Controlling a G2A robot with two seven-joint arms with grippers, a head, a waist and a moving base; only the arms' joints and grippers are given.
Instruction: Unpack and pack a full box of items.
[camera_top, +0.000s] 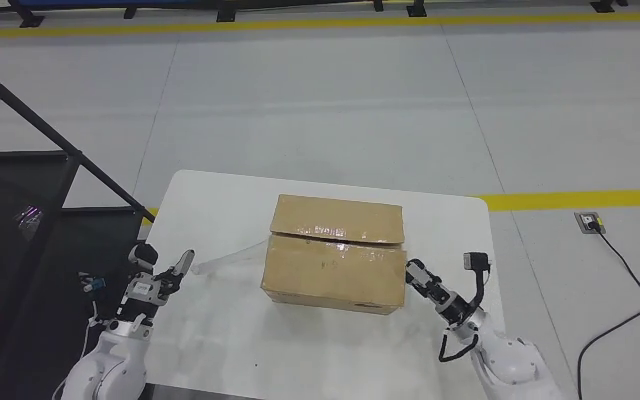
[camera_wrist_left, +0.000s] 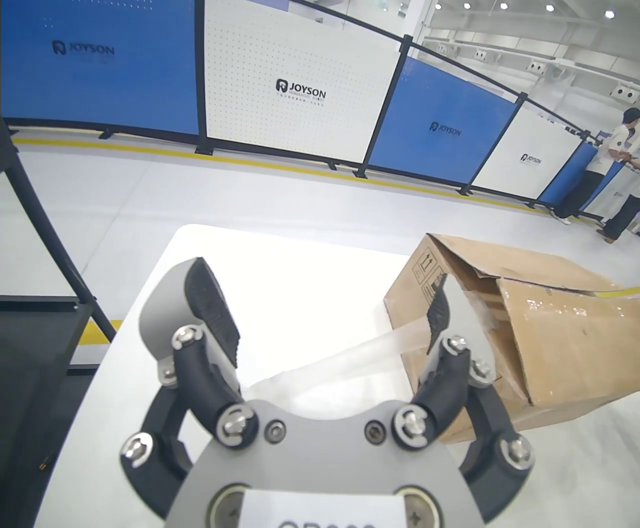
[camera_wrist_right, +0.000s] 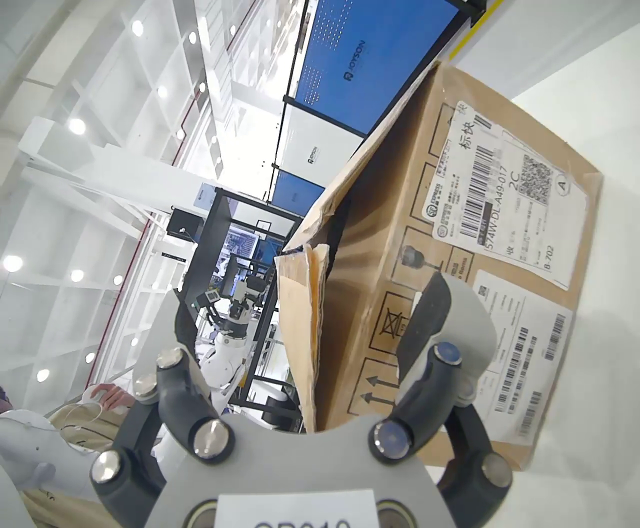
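Observation:
A brown cardboard box (camera_top: 335, 252) lies in the middle of the white table (camera_top: 230, 200), its top flaps parted along the seam and slightly lifted. A strip of clear tape (camera_wrist_left: 350, 352) trails from the box's end (camera_wrist_left: 415, 295) across the table to my left gripper (camera_wrist_left: 325, 310), which is open near the table's left edge (camera_top: 176, 268); the strip passes by one finger (camera_wrist_left: 440, 310). My right gripper (camera_wrist_right: 305, 320) is open at the box's other end (camera_top: 415, 273), and the raised flap edge (camera_wrist_right: 305, 320) stands between its fingers. White printed labels (camera_wrist_right: 505, 195) cover that end.
A black metal frame (camera_top: 45, 130) and a dark platform (camera_top: 30, 250) stand just left of the table. Bare white tabletop lies in front of the box (camera_top: 300, 340) and behind it. A floor socket with a cable (camera_top: 590, 222) sits to the right.

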